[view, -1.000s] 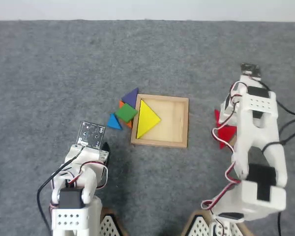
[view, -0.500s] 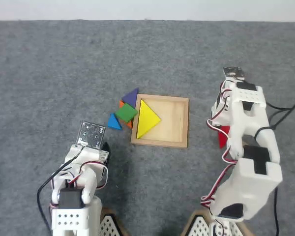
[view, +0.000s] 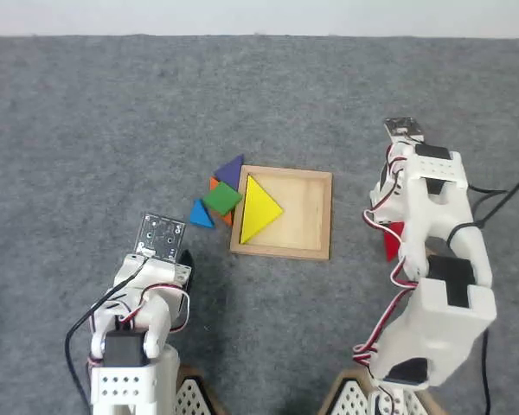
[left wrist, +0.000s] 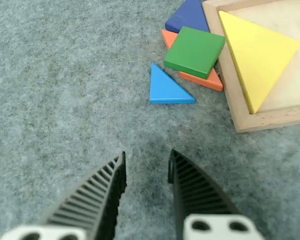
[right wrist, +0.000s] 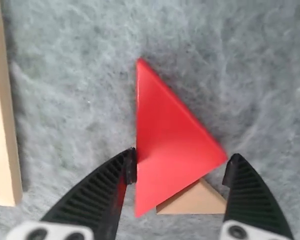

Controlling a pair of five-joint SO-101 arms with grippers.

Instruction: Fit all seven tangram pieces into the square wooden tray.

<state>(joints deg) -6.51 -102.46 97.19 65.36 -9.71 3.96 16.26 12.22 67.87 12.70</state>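
Note:
The square wooden tray (view: 316, 216) lies mid-table with a yellow triangle (view: 258, 209) in its left half. Beside its left edge sit a green square (view: 221, 199) on an orange piece (left wrist: 200, 80), a dark blue piece (view: 231, 170) and a small blue triangle (view: 200, 214). To the right of the tray a red triangle (right wrist: 167, 145) rests partly on a tan triangle (right wrist: 195, 199). My right gripper (right wrist: 182, 164) is open, its fingers on either side of the red triangle. My left gripper (left wrist: 146, 162) is open over bare carpet, short of the blue triangle (left wrist: 166, 88).
Grey carpet covers the whole table. The tray's right wall (right wrist: 0, 125) runs a short way from the red triangle. The right arm (view: 432, 225) covers most of the red triangle (view: 391, 242) from above. Both arm bases stand at the near edge.
The right arm has swung left toward the tray and down, and now covers more of the red triangle. The left arm and the pieces by the tray have not moved.

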